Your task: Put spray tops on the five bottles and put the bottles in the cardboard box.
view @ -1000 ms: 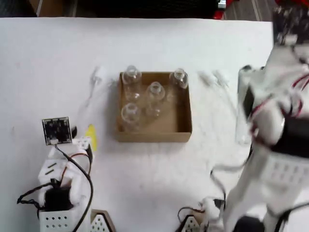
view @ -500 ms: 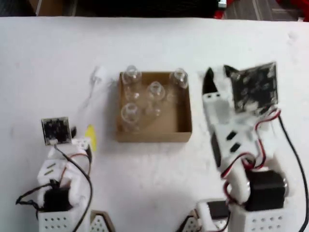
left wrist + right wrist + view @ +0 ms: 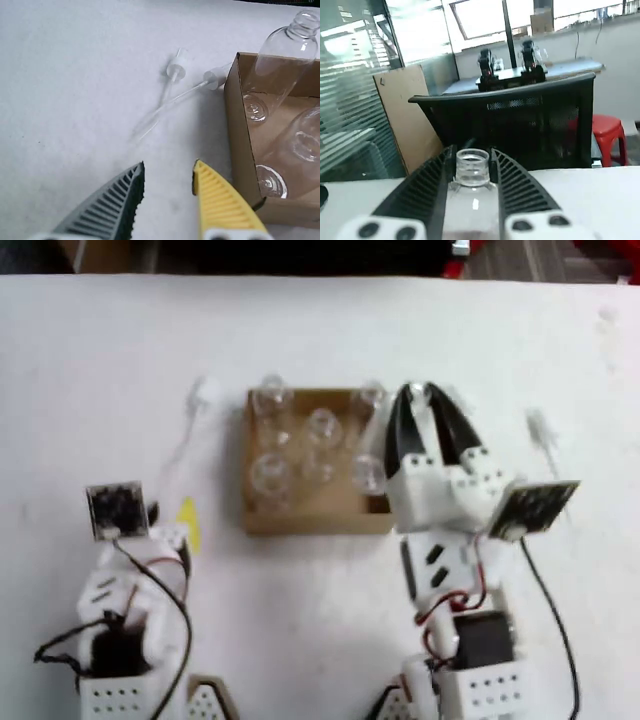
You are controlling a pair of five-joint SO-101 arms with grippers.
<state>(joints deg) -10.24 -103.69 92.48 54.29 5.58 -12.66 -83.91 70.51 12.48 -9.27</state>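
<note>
Black ribbed fingers of the right gripper (image 3: 472, 150) are clamped on the neck of a clear bottle (image 3: 471, 167), one on each side; bottle mouth open, no spray top fitted. From above, right gripper (image 3: 422, 397) sits at the right edge of the cardboard box (image 3: 320, 524), by its far corner. Left gripper (image 3: 167, 172) is spread wide, grey finger and yellow finger apart, nothing between them, white table (image 3: 75, 100) beneath.

Other uncapped bottles (image 3: 270, 473) stand inside the box. Two spray tops (image 3: 175, 70) with thin tubes lie on the table just left of the box, one nearly at its corner. Another spray top (image 3: 540, 430) lies right of the right arm.

Right arm (image 3: 455, 540) reaches forward along the box's right wall. Left arm (image 3: 120, 610) is folded at the near edge, well left of the box
</note>
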